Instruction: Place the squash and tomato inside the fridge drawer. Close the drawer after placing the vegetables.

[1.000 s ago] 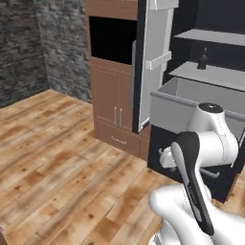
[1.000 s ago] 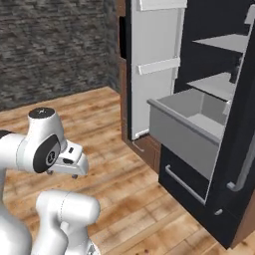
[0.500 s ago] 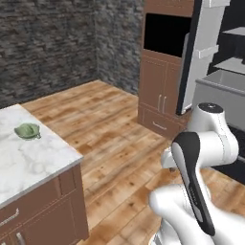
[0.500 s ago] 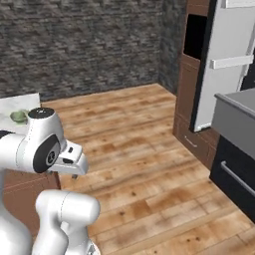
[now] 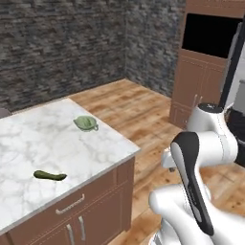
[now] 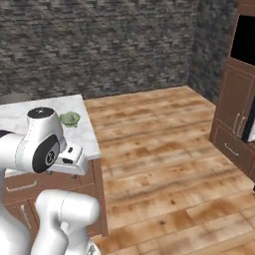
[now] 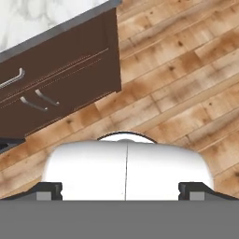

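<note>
You have the squash (image 5: 50, 175) lying flat on the white marble island top (image 5: 33, 143), near its front edge and well apart from a pale green leafy vegetable (image 5: 85, 123) farther back on the same top. Your gripper (image 7: 120, 190) points down at the wooden floor (image 7: 186, 70) beside the island's dark brown cabinet (image 7: 65, 88), fingertips (image 7: 46, 190) spread wide and holding nothing. The squash sits up on the counter, well away from the gripper.
</note>
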Robot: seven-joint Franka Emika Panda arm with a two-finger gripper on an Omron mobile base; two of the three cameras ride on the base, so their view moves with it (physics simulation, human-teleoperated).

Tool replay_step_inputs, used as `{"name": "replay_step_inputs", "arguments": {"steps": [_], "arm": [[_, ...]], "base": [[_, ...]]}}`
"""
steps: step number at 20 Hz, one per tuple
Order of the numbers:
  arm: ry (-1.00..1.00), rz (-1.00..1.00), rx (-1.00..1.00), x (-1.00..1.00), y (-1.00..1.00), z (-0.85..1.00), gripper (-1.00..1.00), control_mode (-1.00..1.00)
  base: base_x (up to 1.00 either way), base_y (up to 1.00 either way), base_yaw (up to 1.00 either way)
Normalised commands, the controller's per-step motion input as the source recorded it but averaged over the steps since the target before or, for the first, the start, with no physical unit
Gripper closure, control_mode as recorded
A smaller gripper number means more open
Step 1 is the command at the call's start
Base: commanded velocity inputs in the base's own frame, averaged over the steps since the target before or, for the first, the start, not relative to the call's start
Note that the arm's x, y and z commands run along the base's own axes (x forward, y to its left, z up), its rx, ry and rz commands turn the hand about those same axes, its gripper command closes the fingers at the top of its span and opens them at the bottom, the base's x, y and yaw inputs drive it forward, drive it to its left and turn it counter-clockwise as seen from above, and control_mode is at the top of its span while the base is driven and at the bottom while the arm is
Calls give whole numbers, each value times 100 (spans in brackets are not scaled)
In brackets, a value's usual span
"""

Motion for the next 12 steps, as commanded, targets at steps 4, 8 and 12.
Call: {"name": "replay_step_inputs", "arguments": {"steps": [4,8,12], "arm": [[0,0,0,0,0,0,-100,100],[0,0,0,0,0,0,-100,100],[0,0,0,0,0,0,-100,100]], "base": [[0,98,42],[1,61,41],[12,23,40]]}}
